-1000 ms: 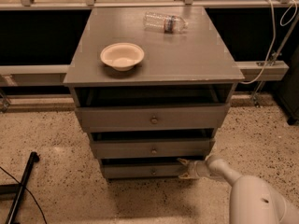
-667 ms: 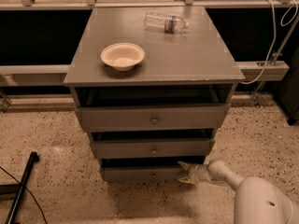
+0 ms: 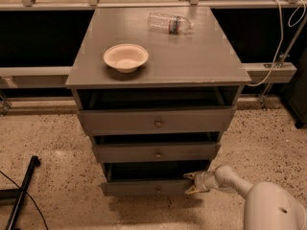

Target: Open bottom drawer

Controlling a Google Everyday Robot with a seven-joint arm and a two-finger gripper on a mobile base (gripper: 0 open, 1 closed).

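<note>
The bottom drawer (image 3: 144,187) is the lowest, slimmest grey front of the three, with a small round knob (image 3: 158,189). It stands pulled out a little, with a dark gap above it. My gripper (image 3: 191,183) comes in from the lower right on a white arm (image 3: 240,186). Its pale fingers (image 3: 193,189) are spread and sit at the right end of the drawer front, one above and one below its edge.
The grey cabinet top (image 3: 192,61) bears a cream bowl (image 3: 125,57) and a clear plastic bottle (image 3: 169,23) lying on its side. The top drawer (image 3: 156,120) and middle drawer (image 3: 156,152) also stand slightly out. A black pole (image 3: 24,190) lies on the speckled floor at the left.
The bottom drawer front has come out slightly toward the camera, and my gripper has shifted down and outward with it at its right end.
</note>
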